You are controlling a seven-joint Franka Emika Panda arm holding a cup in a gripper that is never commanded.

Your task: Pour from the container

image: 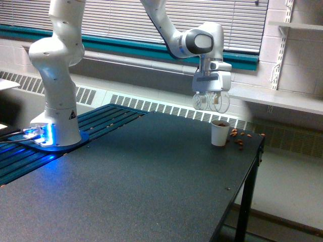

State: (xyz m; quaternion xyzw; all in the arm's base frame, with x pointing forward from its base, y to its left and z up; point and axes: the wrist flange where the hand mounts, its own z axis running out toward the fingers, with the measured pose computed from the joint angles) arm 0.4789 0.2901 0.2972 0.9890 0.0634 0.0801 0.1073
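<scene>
Gripper pinching clear plastic cup, tipped, above white paper cup; spilled nuts near worktop right edge. No readable writing.

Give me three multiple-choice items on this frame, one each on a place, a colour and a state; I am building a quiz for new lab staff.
1. Where do the spilled brown bits lie?
A. on the table to the exterior view's right of the white cup
B. beside the arm's base
C. on the floor

2. What colour is the cup standing on the table?
A. blue
B. white
C. black

3. How is the clear container placed?
A. standing on the table
B. lying inside the white cup
C. held in the air by the gripper

Answers: 1 A, the bits sit near the far table edge beside the white cup. 2 B, its wall is plain white. 3 C, it hangs above the white cup with a gap between.
</scene>
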